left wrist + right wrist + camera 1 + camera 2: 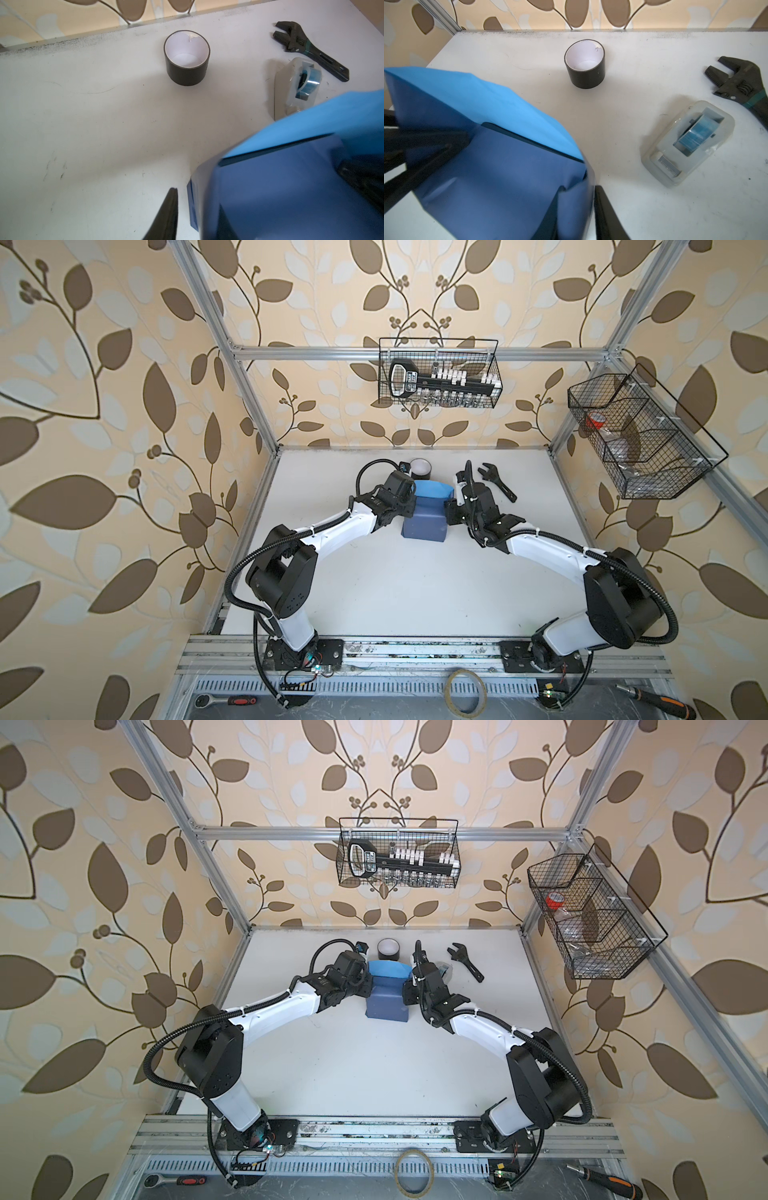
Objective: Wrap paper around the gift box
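1. Flanking the gift box [529, 142] with both arms. My left gripper [409, 510] is at its left end and my right gripper [451, 510] at its right end, both hard up against the paper [424, 526].
2. Box position: just on the arm-base side of the black tape roll [420, 468], near it but not touching. It is covered, and only a dark lid edge shows in the wrist views.
3. Paper: the slate face is draped over the box. The light-blue flap [432, 490] lies between box and roll.
4. Key relation: the flap lies roll-ward of my fingers, and the wrap's side ends face my grippers directly. My guess is the wrap axis runs across the roll-to-base line, so each arm is equally near its own end.
5. Left fingers: both fingers show, one on each side of the paper's fold. I can't tell if they are apart or pinching.
6. Right fingers: one finger [604, 212] sits outside the paper's edge, with a dark shape that is likely its mate inside. The gap is narrow, and I can't tell if it bites.
7. Tape dispenser [687, 143]: right of the roll, so my right arm is nearer.
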